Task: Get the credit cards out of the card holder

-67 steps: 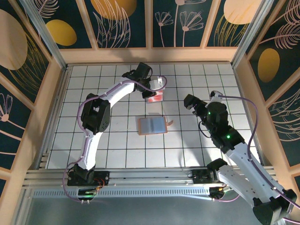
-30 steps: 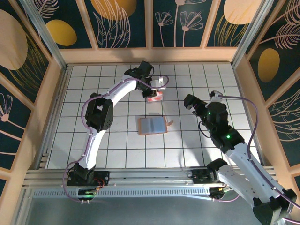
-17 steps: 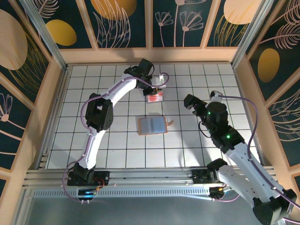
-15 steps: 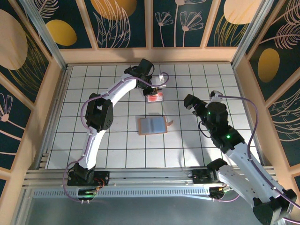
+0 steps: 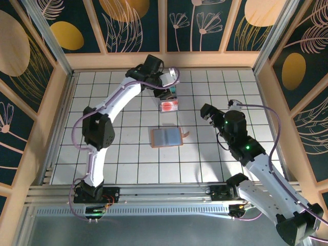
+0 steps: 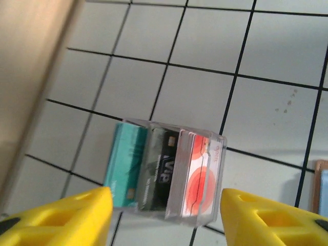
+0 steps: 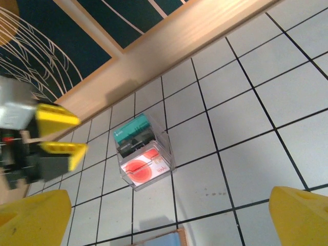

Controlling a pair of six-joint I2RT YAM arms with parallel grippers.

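Credit cards (image 5: 169, 105) stand in a clear box on the tiles (image 5: 128, 148); we record the left gripper (image 5: 168, 92) now parted and raised, right gripper (image 5: 207, 111) spread wide.

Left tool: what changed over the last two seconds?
The left tool was down at the clear card box, closed. It has since opened and risen straight up, holding nothing. Unchanged: the box with the credit cards inside, the open card holder, and the right tool, open and idle.
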